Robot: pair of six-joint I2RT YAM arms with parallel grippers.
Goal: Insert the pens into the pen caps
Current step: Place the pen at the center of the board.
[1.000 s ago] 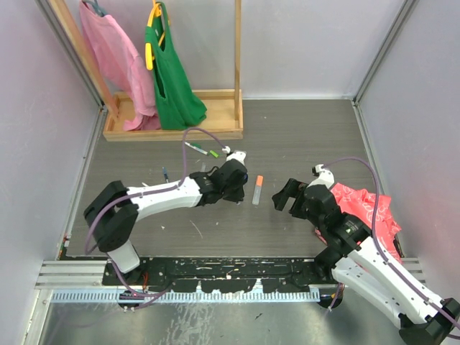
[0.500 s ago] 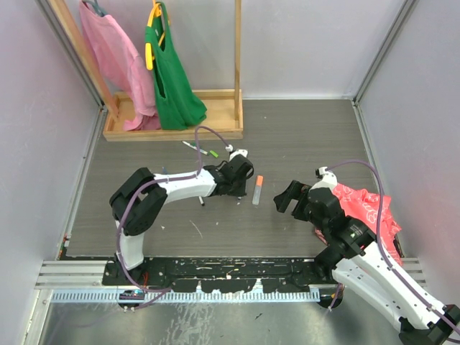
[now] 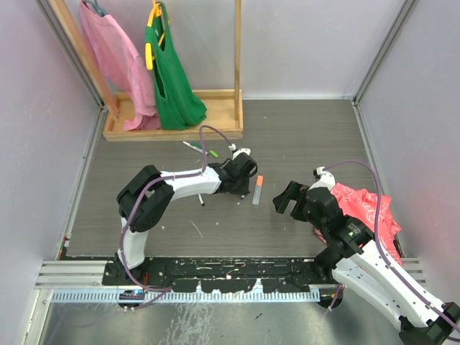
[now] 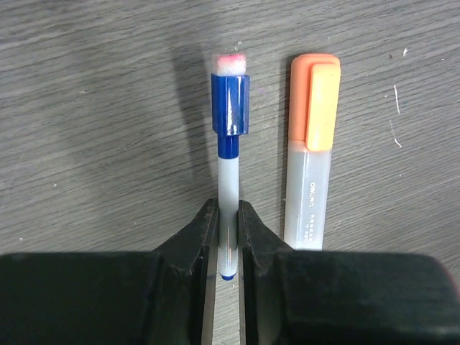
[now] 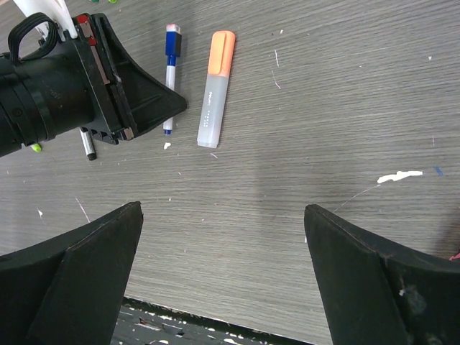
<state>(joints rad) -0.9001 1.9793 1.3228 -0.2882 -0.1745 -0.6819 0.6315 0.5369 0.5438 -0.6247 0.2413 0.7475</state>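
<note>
Evidently the blue pen (image 4: 228, 180) was a light, stiff thing with a smooth, thin plastic barrel, so it would likely slip or swivel if pinched only lightly. The left pincer (image 4: 228, 219) was closed on it near the tail end, its jaws pressed against both sides of the barrel. The rest of the pen ran forward, low over the grey wood-grain counter (image 4: 86, 144). A hold nearer the middle would probably resist swivelling better, and it would keep clear of the capped end.

The barrel looked frosted white, with a blue collar. A darker blue cap (image 4: 231, 104) with a clip sat over the far end, which showed a whitish-pink tip. Whether the cap was fully seated could not be told.

Just beside it on the right, parallel but not touching, lay the orange pen (image 4: 310, 172). It was broader and flatter, with a translucent body and its orange cap on. It too looked rigid and light, best gripped across the body.

Farther right, the right pincer (image 5: 221, 208) hung above the counter with its jaws spread wide, holding nothing.
</note>
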